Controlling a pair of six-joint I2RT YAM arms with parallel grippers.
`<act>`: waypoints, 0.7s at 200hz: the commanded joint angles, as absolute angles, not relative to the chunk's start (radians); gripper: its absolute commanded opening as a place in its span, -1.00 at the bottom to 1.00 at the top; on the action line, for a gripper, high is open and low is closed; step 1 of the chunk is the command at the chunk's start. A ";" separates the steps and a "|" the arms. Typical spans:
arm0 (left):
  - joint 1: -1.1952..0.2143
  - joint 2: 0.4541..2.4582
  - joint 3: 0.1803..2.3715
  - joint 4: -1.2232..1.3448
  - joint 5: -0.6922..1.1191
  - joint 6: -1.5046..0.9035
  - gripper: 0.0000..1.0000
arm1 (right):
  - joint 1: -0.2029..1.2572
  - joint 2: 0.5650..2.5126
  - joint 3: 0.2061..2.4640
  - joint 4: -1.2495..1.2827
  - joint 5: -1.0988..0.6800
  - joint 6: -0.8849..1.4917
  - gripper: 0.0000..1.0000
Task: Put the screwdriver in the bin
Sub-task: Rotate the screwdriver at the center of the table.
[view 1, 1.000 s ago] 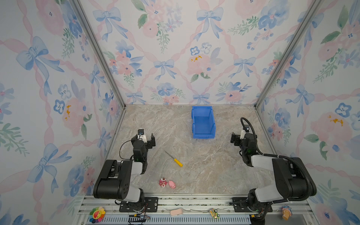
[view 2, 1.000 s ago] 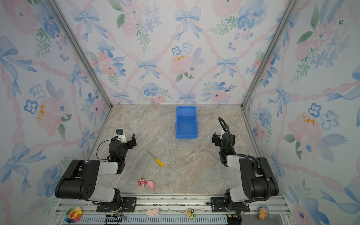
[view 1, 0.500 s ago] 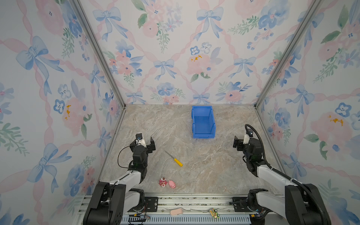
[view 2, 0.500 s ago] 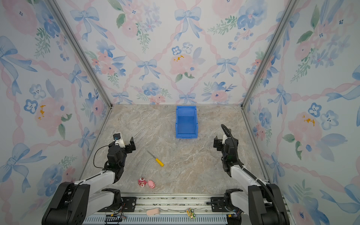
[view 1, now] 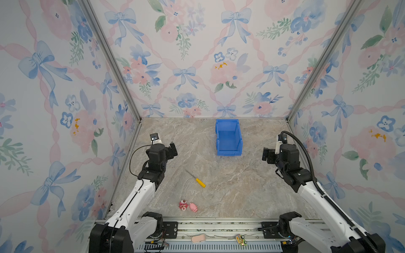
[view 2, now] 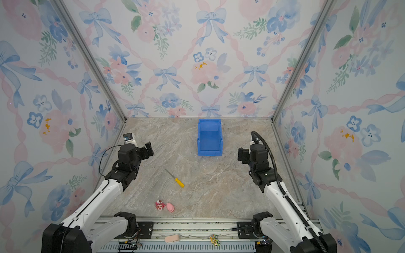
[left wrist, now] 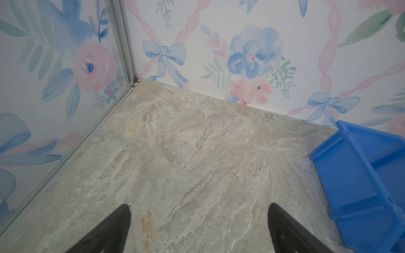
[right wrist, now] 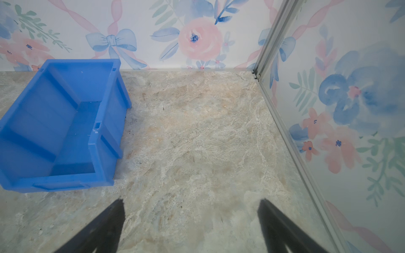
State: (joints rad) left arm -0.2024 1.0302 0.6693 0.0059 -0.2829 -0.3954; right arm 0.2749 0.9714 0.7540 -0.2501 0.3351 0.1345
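Marbled tabletop point(view 1: 252, 188) bears the bin point(view 1: 229, 152) at back; the screwdriver point(view 1: 198, 180) mid-table; pink toys point(view 1: 189, 206) in front.

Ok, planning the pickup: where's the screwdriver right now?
In both top views the screwdriver lies on the table, slightly left of centre, between the bin and the pink toys.

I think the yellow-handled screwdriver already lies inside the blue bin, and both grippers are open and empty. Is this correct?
Not quite. Both top views show the screwdriver on the table, outside the empty bin. The left gripper and right gripper are indeed open and empty.
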 commanded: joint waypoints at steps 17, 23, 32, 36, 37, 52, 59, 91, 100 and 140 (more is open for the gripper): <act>-0.248 1.071 0.729 -0.261 -0.156 -0.639 0.96 | 0.415 0.959 0.779 -0.407 0.369 0.245 0.93; -0.250 1.084 0.768 -0.294 -0.136 -0.663 0.96 | 0.437 0.959 0.777 -0.402 0.377 0.257 0.93; -0.254 1.107 0.784 -0.328 -0.097 -0.680 0.96 | 0.465 0.963 0.778 -0.402 0.394 0.273 0.93; -0.259 1.118 0.790 -0.340 -0.082 -0.683 0.96 | 0.475 0.968 0.779 -0.403 0.402 0.281 0.93; -0.260 1.121 0.792 -0.343 -0.078 -0.685 0.96 | 0.478 0.969 0.780 -0.404 0.404 0.282 0.94; -0.283 1.169 0.804 -0.376 -0.023 -0.698 0.96 | 0.517 0.988 0.789 -0.413 0.431 0.294 0.93; -0.302 1.183 0.801 -0.376 -0.004 -0.706 0.96 | 0.533 0.995 0.796 -0.416 0.442 0.293 0.94; -0.388 1.214 0.764 -0.376 -0.025 -0.741 0.96 | 0.581 1.032 0.839 -0.441 0.477 0.280 0.94; -0.403 1.226 0.757 -0.376 -0.022 -0.747 0.96 | 0.589 1.041 0.849 -0.442 0.477 0.272 0.93; -0.486 1.302 0.769 -0.432 -0.044 -0.766 0.96 | 0.607 1.067 0.876 -0.434 0.479 0.250 0.94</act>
State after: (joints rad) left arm -0.4496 1.2648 0.7723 -0.3695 -0.0395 -0.7326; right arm 0.5934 1.0546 0.8402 -0.4110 0.4522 0.2619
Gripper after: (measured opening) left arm 0.979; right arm 0.968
